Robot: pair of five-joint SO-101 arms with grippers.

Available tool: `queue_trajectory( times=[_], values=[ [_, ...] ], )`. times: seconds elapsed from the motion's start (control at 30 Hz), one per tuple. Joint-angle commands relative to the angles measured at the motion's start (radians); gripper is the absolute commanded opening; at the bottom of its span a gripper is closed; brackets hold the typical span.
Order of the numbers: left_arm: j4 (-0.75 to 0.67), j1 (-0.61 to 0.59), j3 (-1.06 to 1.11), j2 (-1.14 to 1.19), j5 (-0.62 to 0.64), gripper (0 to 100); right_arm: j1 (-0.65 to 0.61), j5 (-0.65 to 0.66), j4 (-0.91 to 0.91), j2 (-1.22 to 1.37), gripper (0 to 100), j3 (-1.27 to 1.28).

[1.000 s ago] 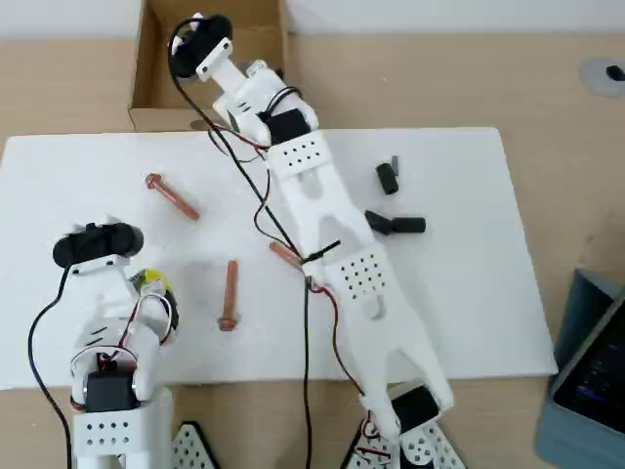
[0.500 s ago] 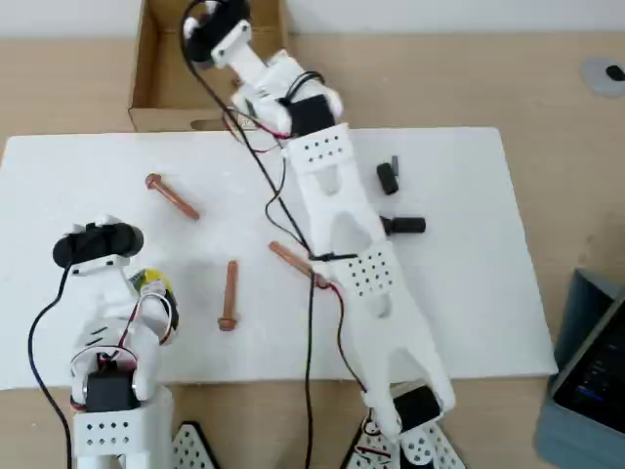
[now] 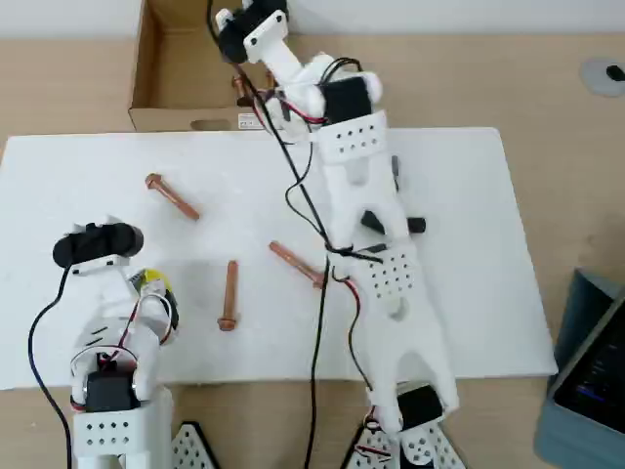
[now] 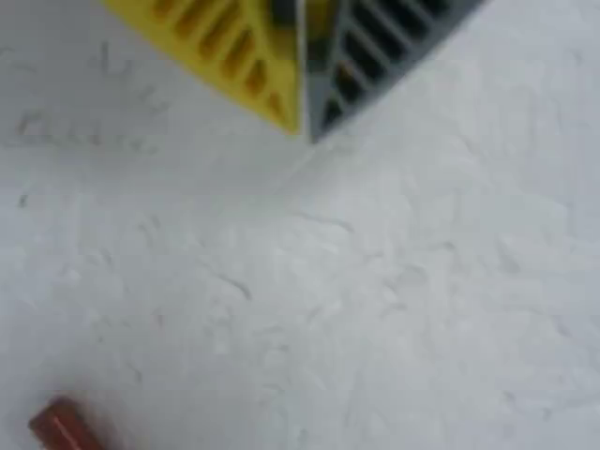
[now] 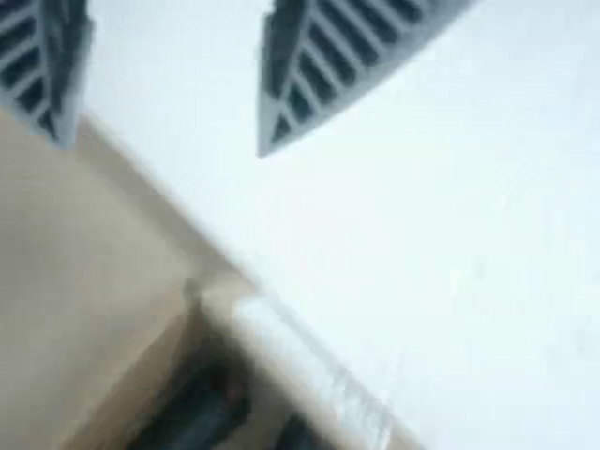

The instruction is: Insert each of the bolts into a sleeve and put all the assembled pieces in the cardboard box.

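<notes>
The left hand [image 4: 305, 131] sits at the near left of the white board [image 3: 469, 322], pointing down at the board with its yellow and grey fingers pressed together and nothing between them. The near bolt [image 3: 229, 295] lies on the board just right of the left arm, running near to far with its head at the near end. The middle bolt [image 3: 296, 264] lies tilted a little farther and to the right, with its right end at the edge of the right arm. The far-left bolt [image 3: 173, 196] lies diagonally at the far left of the board, well apart from the other two. The right arm stretches from the near edge across the board to the far side; a black sleeve [image 3: 417, 225] sticks out from its right edge, and a second, smaller sleeve [image 3: 395, 168] lies farther on, just beside the arm. The cardboard box [image 3: 156, 68] stands on the desk [image 3: 547, 88], touching the board's far edge. The right hand [image 5: 164, 145] is at the box, fingers spread and gripping nothing. A copper-coloured piece [image 3: 239, 86] lies inside the box near its right wall; whether it carries a sleeve cannot be told
</notes>
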Motion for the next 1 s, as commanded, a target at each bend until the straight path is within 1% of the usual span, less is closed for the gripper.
queue_trajectory(
  times=[0.0, 0.03, 0.2, 0.3, 0.4, 0.53, 0.67, 0.83, 0.97],
  values=[
    [0.0, -0.011, -0.006, -0.01, 0.0, 0, 0.027, 0.008, 0.106, -0.12, 14.9, -0.05],
    [0.0, -0.011, -0.006, -0.01, 0.0, 0, 0.028, 0.008, 0.127, -0.128, 14.9, -0.044],
    [0.0, -0.011, -0.006, -0.01, 0.0, 0, 0.077, 0.008, 0.126, -0.165, 14.9, -0.036],
    [0.0, -0.011, -0.006, -0.01, 0.0, 0, 0.102, 0.048, 0.126, -0.209, 15.0, 0.064],
    [0.002, -0.011, -0.006, -0.01, 0.0, 0, 0.12, 0.091, 0.127, -0.323, 15.0, 0.252],
    [0.002, -0.011, -0.006, -0.01, 0.0, 0, 0.14, 0.098, 0.126, -0.538, 15.1, 0.558],
    [0.002, -0.011, -0.006, -0.01, 0.0, 0, 0.148, 0.199, 0.124, -0.708, 15.1, 0.851],
    [0.002, -0.011, -0.006, -0.01, 0.0, 0, 0.179, 0.287, 0.104, -0.832, 15.1, 1.132],
    [0.002, -0.011, -0.006, -0.01, 0.0, 0, 0.217, 0.348, 0.057, -0.868, 15.3, 1.287]
  ],
)
